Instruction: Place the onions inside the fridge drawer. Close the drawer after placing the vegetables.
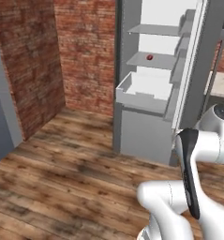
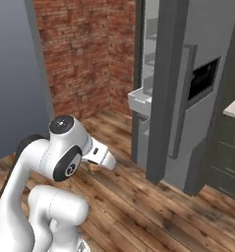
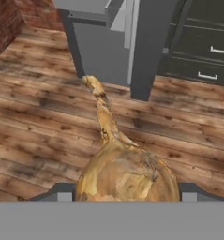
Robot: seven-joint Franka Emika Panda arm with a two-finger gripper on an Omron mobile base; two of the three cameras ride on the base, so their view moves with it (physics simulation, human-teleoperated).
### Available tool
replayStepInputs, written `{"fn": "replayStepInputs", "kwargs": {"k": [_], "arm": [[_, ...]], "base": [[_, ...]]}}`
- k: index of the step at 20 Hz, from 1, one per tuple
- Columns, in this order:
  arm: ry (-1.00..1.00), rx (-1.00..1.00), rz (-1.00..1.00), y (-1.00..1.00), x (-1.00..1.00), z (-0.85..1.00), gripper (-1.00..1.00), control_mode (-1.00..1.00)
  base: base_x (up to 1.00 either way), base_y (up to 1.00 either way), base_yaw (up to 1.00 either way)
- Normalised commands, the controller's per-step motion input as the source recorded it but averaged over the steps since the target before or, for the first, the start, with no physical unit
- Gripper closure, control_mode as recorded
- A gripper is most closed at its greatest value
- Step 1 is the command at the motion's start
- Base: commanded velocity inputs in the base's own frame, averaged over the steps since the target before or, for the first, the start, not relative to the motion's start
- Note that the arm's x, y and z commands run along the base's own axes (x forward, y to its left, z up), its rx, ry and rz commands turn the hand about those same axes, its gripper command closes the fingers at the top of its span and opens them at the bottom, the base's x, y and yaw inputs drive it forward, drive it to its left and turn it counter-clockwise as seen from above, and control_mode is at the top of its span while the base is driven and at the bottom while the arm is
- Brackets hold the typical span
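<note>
Squarely between the jaws [image 3: 125, 197], onion [image 3: 125, 176].

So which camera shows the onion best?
The hand view: the onion is huge there, golden-brown with its pointed stem, sitting between the gripper fingertips. The right base view catches just a brown bit under the hand. The left base view gives no clear look.

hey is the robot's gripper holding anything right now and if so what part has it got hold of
Yes. The gripper holds an onion, clamped by the sides of its round bulb, with the thin stem tip pointing away from the hand toward the fridge.
</note>
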Motion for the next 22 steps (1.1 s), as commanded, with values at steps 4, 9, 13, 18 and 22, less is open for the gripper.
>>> {"fn": "replayStepInputs", "kwargs": {"k": [4,9,13,18,22], "arm": [[0.00,0.00,0.00,0.00,0.00,0.00,1.00,1.00],[0.00,0.00,0.00,0.00,0.00,0.00,1.00,1.00],[0.00,0.00,0.00,0.00,0.00,0.00,1.00,1.00],[0.00,0.00,0.00,0.00,0.00,0.00,1.00,1.00],[0.00,0.00,0.00,0.00,0.00,0.00,1.00,1.00]], "base": [[0.37,0.92,0.39],[0.57,0.62,0.27],[1.00,0.00,-0.11],[1.00,0.12,-0.48],[1.00,0.32,-0.53]]}}
